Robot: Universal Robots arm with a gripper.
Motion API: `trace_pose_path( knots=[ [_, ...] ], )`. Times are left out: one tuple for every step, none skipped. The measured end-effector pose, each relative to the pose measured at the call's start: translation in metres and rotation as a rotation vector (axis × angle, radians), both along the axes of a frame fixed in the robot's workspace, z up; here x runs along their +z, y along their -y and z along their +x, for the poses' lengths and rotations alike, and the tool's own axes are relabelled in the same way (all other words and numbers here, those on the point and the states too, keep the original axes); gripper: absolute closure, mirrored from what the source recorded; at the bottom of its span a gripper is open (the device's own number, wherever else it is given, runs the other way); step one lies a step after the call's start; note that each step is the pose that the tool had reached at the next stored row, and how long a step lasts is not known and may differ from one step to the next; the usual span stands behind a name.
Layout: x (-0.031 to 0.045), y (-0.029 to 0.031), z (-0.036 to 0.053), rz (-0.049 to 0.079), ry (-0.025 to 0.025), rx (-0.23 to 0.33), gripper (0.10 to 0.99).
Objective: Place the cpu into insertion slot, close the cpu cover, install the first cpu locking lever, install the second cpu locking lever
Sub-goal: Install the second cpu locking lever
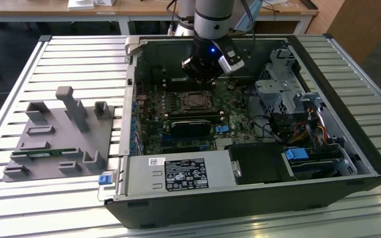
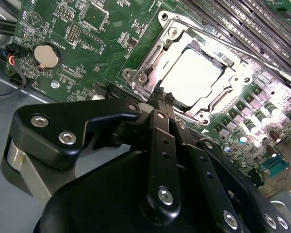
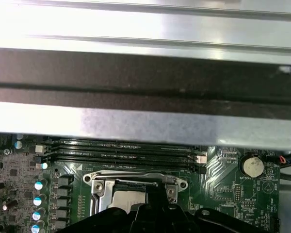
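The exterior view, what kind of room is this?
Probably a robotics lab or workshop: an opened computer case lies on a slatted metal table, wooden desks stand behind, and a grey fixture block sits alongside.
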State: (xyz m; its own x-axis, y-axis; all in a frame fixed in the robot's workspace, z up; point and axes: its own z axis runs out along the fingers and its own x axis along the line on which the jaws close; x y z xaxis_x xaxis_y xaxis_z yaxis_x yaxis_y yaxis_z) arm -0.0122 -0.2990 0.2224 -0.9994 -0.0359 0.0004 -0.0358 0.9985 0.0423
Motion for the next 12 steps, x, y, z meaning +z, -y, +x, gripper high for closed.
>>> trace_pose_path(
  knots=[
    [0.0, 0.0003, 0.0, 0.0, 0.0, 0.0, 0.98],
    [0.0, 0.0005, 0.0, 0.0, 0.0001, 0.0, 0.98],
    [-0.0001, 0.0007, 0.0, 0.0, 0.0001, 0.0, 0.98],
    [0.0, 0.0012, 0.0, 0.0, 0.0, 0.0, 0.98],
    [-0.0001, 0.0016, 0.0, 0.0, 0.0001, 0.0, 0.98],
    [0.0, 0.0017, 0.0, 0.0, 0.0001, 0.0, 0.98],
    [0.0, 0.0019, 0.0, 0.0, 0.0001, 0.0, 0.98],
    [0.0, 0.0022, 0.0, 0.0, 0.0001, 0.0, 0.98],
    [0.0, 0.0024, 0.0, 0.0, 0.0001, 0.0, 0.98],
    [0.0, 0.0026, 0.0, 0.0, 0.0, 0.0, 0.98],
    [-0.0001, 0.0028, 0.0, 0.0, 0.0001, 0.0, 0.98],
    [0.0, 0.003, 0.0, 0.0, 0.0001, 0.0, 0.98]
  ],
)
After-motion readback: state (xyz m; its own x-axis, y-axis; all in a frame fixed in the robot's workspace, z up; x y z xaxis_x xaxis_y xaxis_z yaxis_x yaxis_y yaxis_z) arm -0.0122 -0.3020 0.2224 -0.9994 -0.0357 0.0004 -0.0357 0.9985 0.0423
